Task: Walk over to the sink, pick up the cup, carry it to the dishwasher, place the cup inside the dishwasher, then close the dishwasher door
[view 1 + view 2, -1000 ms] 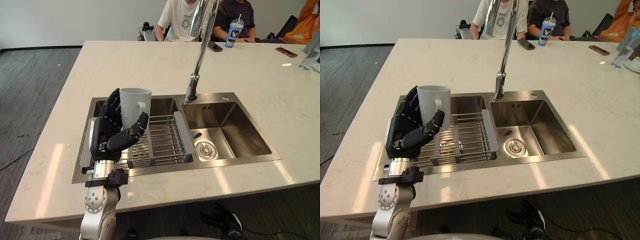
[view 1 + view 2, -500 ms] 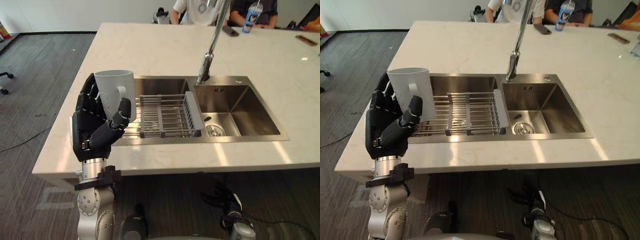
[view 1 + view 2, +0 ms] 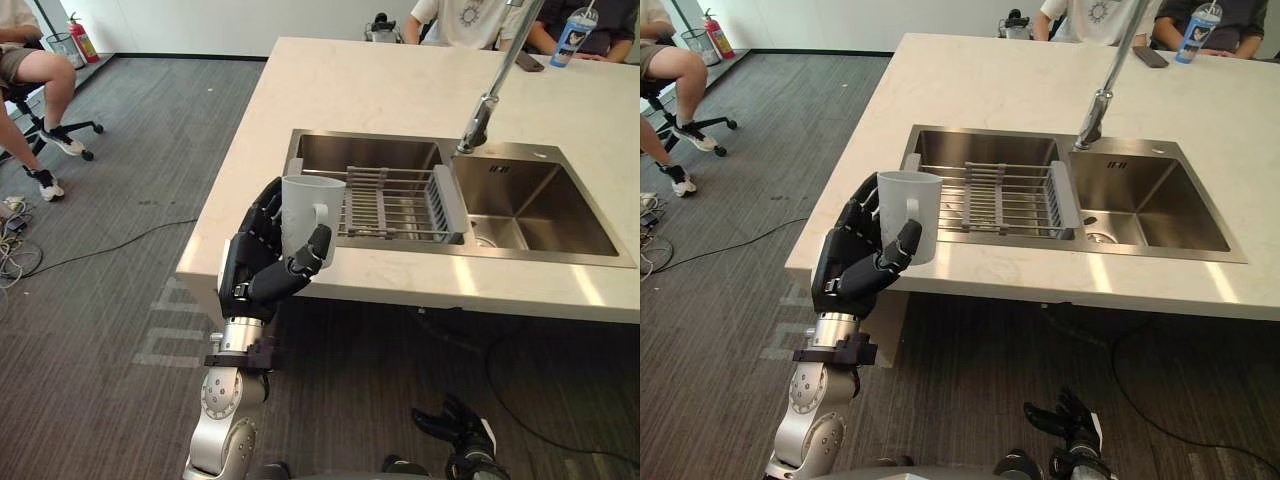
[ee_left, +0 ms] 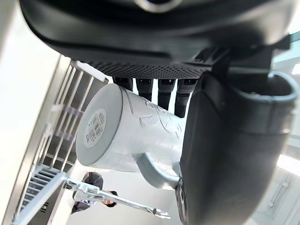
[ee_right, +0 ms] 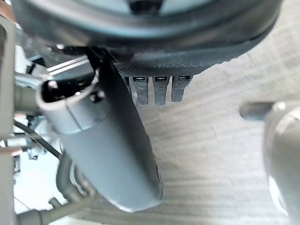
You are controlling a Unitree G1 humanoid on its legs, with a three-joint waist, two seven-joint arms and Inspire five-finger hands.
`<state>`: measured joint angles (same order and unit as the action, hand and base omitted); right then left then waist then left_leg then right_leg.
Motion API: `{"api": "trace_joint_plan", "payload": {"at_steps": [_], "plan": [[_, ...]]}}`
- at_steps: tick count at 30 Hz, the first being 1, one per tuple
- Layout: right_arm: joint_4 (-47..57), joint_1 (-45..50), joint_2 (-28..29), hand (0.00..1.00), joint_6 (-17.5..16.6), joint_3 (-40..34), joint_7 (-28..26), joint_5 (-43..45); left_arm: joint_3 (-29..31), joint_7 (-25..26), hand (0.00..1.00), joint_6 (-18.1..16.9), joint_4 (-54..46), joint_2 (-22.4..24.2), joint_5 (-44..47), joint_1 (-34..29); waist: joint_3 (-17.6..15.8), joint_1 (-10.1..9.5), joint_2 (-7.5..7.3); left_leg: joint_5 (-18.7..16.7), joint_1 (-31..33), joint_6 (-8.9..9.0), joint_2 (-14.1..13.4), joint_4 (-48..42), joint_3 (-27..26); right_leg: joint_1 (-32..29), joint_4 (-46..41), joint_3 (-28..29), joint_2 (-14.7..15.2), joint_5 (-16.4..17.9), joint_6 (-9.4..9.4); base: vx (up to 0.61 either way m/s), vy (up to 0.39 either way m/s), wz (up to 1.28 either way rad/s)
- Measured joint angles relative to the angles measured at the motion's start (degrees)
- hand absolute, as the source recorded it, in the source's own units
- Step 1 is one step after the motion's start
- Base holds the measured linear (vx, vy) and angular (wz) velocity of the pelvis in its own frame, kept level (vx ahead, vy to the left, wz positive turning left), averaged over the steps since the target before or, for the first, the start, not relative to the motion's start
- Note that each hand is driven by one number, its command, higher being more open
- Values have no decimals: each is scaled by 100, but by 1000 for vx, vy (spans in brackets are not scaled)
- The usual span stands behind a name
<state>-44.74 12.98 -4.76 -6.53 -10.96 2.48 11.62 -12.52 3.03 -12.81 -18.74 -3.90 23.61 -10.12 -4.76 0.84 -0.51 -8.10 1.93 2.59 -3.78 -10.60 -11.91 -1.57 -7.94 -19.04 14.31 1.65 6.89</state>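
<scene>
The left hand (image 3: 255,275) is clamped around the cup (image 3: 303,210). The cup is upright, mouth up, handle beside the thumb, raised near the bench (image 3: 380,80) corner, away from the sink (image 3: 540,205). The right hand (image 5: 187,51) hangs relaxed, fingers straight, above the floor.

Left of the counter (image 3: 360,80), the floor (image 3: 150,190) lies open and wide. Farther left, a seated person's legs (image 3: 35,70) and chair (image 3: 72,130) stand well apart. The counter's near corner is close by the left hand (image 3: 258,278) and cup (image 3: 305,215). On the counter, the sink (image 3: 560,205) holds a rack (image 3: 390,200), and its faucet (image 3: 485,100) stands tall.
</scene>
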Motion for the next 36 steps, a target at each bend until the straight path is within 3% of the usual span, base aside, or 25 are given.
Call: {"api": "trace_joint_plan", "payload": {"at_steps": [6, 9, 11, 15, 17, 18, 20, 21, 22, 23, 24, 25, 26, 27, 29, 30, 31, 32, 33, 34, 35, 36], "plan": [[-83, -37, -26, 90, 0, 2, 2, -38, 19, -35, 30, 0, 0, -60, -3, -1, 5, 6, -6, -32, 43, -66, 1, -116, 74, 63, -45, 23, -31, -20, 7, -44, 14, 6], [-76, 65, -57, 90, 0, -2, 15, -44, -34, -47, 30, 6, 0, -101, -29, -13, 10, 71, -22, -30, 98, -70, -7, -231, 397, 49, -327, 1110, -196, 293, -400, -70, -27, 46], [-76, 208, -28, 90, 1, 14, 13, -44, 29, -34, 30, -5, -2, -183, -36, -37, 83, 58, -135, -38, 190, -57, 60, -342, 589, 59, -447, 1445, -198, 619, -324, -42, -74, 58], [4, 237, -27, 90, 1, 128, 18, -47, 315, 85, 30, -2, -314, -29, -56, -613, 121, -106, -98, 12, 466, 76, -65, -521, 979, 76, -497, 1133, -328, 651, -70, -47, -125, 42], [58, 235, -22, 90, 1, 142, 24, -47, 326, 92, 30, -3, -438, 26, -53, -737, 122, -169, -101, 62, 591, 132, -82, -544, 1167, 83, -500, 959, -364, 649, -66, -48, -122, 70], [123, 198, -30, 90, -2, 193, 58, -46, 345, 103, 30, -2, -518, 61, -50, -801, 123, -182, -98, 200, 762, 173, -43, -512, 1495, 129, -506, 617, -371, 669, -65, -66, -118, 99], [139, 91, -52, 90, -7, 241, 128, -44, 380, 161, 30, -2, -597, 82, -41, -837, 121, -222, -103, 532, 856, 168, 15, -213, 1580, 200, -521, 184, -311, 706, -90, -110, -104, 132], [136, -5, -26, 90, -14, 225, 176, -44, 448, 188, 30, -5, -622, 91, -18, -835, 117, -233, -137, 507, 799, -46, -120, 178, 1087, 283, -461, -168, -243, 680, -65, -116, -82, 137], [148, -34, -17, 90, -37, 226, 193, -44, 484, 196, 30, -9, -626, 103, -7, -829, 110, -225, -169, 477, 802, -95, -230, 237, 647, 360, -365, -338, -191, 647, -47, -90, -43, 136], [147, -91, -55, 90, -81, 228, 227, -49, 498, 202, 30, -18, -625, 119, 3, -803, 78, -198, -206, 363, 959, -178, -490, -126, -134, 429, -273, -619, -89, 613, 9, -53, -7, 142], [143, -171, -146, 90, -84, 232, 253, -51, 482, 201, 30, -36, -625, 212, 10, -802, 59, -184, -63, 162, 1186, -300, -908, -993, -1196, 540, -264, -982, -80, 606, 26, -51, 85, 163], [137, -213, -298, 90, -83, 234, 282, -51, 424, 182, 30, -44, -625, 294, 10, -815, 94, -182, 126, 156, 1158, -363, -1117, -1346, -1846, 648, -276, -1270, -118, 625, 54, -26, 123, 138], [135, -236, -364, 90, -83, 233, 290, -51, 403, 170, 30, -73, -627, 325, 10, -815, 122, -166, 225, 60, 1098, -358, -1112, -1269, -1984, 682, -297, -1391, -143, 658, 110, -15, 188, 121], [65, -433, -368, 90, -72, 227, 326, -52, 429, 159, 30, -147, -629, 271, 21, -775, 79, -167, 171, 58, 1161, -435, -833, -1141, -1818, 694, -419, -1571, 31, 752, 122, -9, 194, 83], [54, -601, -285, 90, -64, 236, 355, -61, 485, 165, 30, -162, -626, 241, 90, -776, -24, -143, 19, -43, 1247, -575, -564, -1204, -1650, 667, -702, -1619, 282, 978, 166, -15, 199, 78], [54, -629, -246, 90, -62, 238, 360, -63, 487, 169, 30, -162, -625, 222, 119, -776, -42, -141, -11, -101, 1262, -617, -469, -1261, -1578, 686, -808, -1623, 366, 1065, 130, 40, 212, 83], [53, -638, -186, 90, -60, 252, 363, -76, 483, 169, 30, -162, -623, 203, 122, -782, -96, -148, -99, -269, 1259, -688, -312, -1434, -1445, 763, -1070, -1683, 541, 1232, -97, 77, 183, 72], [51, -665, -173, 90, -44, 287, 355, -79, 464, 168, 30, -159, -617, 231, 125, -787, -124, -146, -86, -428, 1264, -737, -271, -1573, -1293, 688, -1603, -1474, 656, 1170, -354, 133, 185, 101], [35, -671, -142, 90, -26, 328, 331, -96, 452, 169, 30, -128, -612, 232, 125, -785, -144, -63, -99, -522, 1207, -839, -97, -1599, -1036, 308, -2619, -821, 850, 869, -745, 135, 146, 98], [4, -671, -128, 90, -24, 356, 328, -119, 411, 167, 30, -129, -613, 208, 125, -783, -148, -17, -88, -542, 1176, -873, -22, -1568, -871, 115, -3011, -440, 851, 779, -786, 192, 193, 136], [-7, -667, -76, 90, -20, 377, 308, -178, 313, 161, 30, -135, -604, 116, 125, -737, -156, 60, -64, -574, 1148, -897, 58, -1542, -557, -157, -3341, 210, 590, 1027, -574, 294, 194, 130], [-4, -666, -58, 90, -21, 460, 295, -183, 277, 161, 30, -137, -567, 28, 126, -690, -146, 53, -84, -547, 1065, -855, 169, -1458, -350, -352, -3251, 632, 329, 1236, -487, 312, 175, 119]]}}
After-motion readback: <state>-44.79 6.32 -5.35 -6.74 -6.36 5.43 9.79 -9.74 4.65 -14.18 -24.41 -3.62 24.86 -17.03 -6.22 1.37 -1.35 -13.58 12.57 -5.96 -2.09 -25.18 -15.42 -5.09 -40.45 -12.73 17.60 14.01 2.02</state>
